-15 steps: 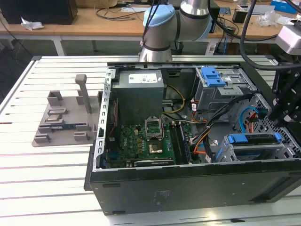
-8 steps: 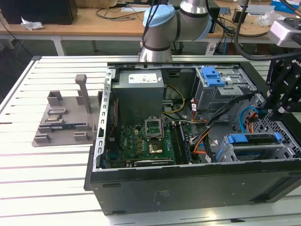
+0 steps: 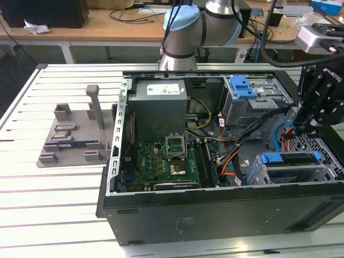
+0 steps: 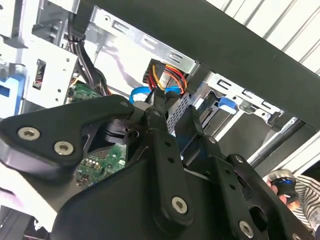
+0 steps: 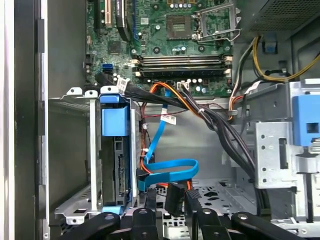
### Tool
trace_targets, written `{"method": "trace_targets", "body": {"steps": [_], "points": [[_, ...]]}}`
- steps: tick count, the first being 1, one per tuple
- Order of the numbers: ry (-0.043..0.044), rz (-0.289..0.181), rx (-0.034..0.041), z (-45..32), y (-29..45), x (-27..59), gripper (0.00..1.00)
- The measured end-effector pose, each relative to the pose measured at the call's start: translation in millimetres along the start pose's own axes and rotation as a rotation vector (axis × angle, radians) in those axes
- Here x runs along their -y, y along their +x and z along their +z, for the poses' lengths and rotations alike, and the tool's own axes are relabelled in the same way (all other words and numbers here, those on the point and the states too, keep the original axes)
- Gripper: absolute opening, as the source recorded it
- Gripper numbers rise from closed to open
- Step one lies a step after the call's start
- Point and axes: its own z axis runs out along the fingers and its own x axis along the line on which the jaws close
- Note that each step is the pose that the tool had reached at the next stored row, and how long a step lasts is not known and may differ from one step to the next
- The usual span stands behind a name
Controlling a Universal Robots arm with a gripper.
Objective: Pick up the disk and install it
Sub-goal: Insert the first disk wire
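Exterior view: the black gripper hangs inside the open computer case, over blue and orange cables. Its fingers stand narrowly apart, holding nothing. The disk, blue-railed, sits in the drive cage just beside the gripper.

Standing by it: the exterior view sits up high off the slatted white metal table. It looks down at an angle into the open black desktop computer case, wide enough to catch the whole box. The first wrist view is close in and peers straight into the case past the black robot gripper, onto the green motherboard. The second wrist view is jammed right behind the gripper, looking slantwise along it. All three catch the blue flat cable.
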Motion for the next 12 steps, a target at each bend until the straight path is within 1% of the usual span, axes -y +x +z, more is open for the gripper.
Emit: {"method": "trace_targets", "body": {"steps": [3, 5, 6, 7, 9, 12], "points": [[0.0002, 0.001, -0.0073, 2.2, -0.1, 0.3, 0.36], [0.0002, 0.001, -0.0078, 2.2, -0.1, 0.3, 0.36], [0.0001, 0.001, -0.0079, 2.2, -0.1, 0.2, 0.28], [0.0001, 0.001, -0.0080, 2.2, -0.1, 0.2, 0.28], [0.0002, 0.001, -0.0082, 2.2, -0.1, 0.2, 0.17], [0.0002, 0.001, -0.0085, 2.2, -0.1, 0.2, 0.17]]}}
